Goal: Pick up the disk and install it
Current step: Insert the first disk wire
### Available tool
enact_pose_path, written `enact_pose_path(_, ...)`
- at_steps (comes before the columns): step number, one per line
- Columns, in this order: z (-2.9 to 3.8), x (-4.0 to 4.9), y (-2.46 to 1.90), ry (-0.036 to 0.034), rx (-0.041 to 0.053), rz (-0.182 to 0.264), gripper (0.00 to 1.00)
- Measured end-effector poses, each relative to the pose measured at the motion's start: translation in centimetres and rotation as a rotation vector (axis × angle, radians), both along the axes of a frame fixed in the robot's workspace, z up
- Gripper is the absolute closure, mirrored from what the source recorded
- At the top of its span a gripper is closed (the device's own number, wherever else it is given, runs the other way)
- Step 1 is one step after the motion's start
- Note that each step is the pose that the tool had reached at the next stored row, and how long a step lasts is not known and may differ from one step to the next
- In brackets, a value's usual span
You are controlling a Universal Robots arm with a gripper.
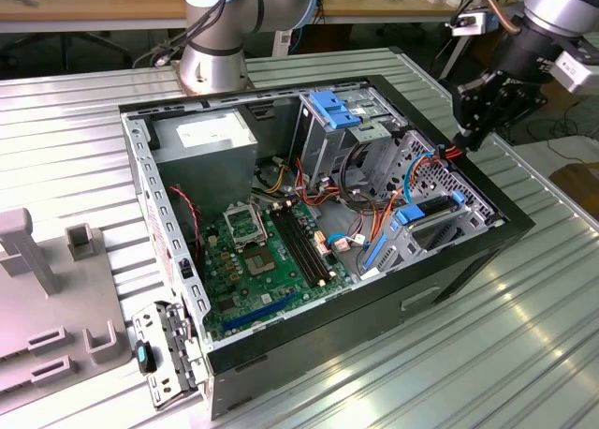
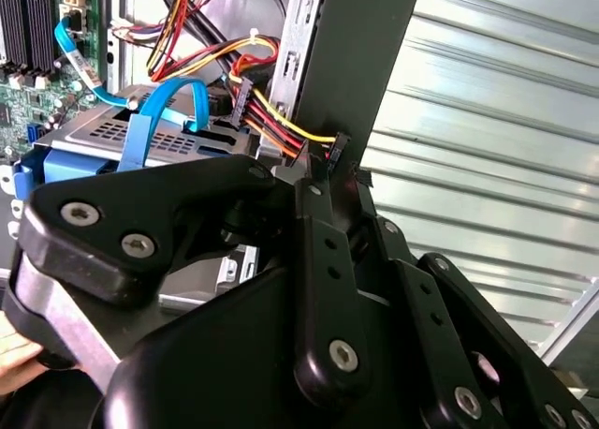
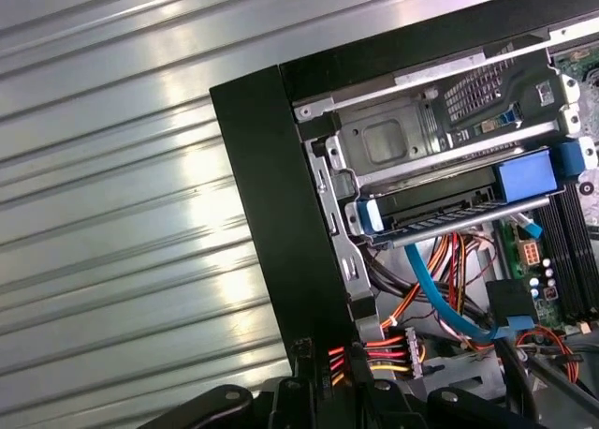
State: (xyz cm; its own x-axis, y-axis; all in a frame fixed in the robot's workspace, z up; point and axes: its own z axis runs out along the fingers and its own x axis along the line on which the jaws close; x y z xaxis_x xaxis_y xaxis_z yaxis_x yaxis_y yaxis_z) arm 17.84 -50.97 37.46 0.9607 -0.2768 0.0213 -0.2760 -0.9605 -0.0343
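Claw [image 1: 466, 137] is part open around a black plug [image 2: 338, 148] at the case [image 1: 328, 331] edge.
Both wrist views show its tips apart on either side of the plug; the exterior view shows the whole open case on the ribbed surface [image 1: 449, 373]. The disk [image 3: 440, 207] stands on edge in the silver cage [image 3: 393, 143]. It is dark grey with bright blue rails, its blue-tabbed end facing the green board [image 1: 253, 270].

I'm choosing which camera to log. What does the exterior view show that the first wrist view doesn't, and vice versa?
The exterior view adds the power supply, the CPU socket and the arm's base. The first wrist view adds the black power connector between the jaws. Both show the disk sitting in its cage and the gripper.
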Motion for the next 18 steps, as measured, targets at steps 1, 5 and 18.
enact_pose_path(1,-0.07,0.00,0.08,0.0000,0.0001,0.004,0.73)
enact_pose_path(5,-0.48,0.00,0.23,0.0000,0.0001,0.037,0.73)
enact_pose_path(18,-0.78,0.01,0.26,-0.0025,0.0001,0.043,0.73)
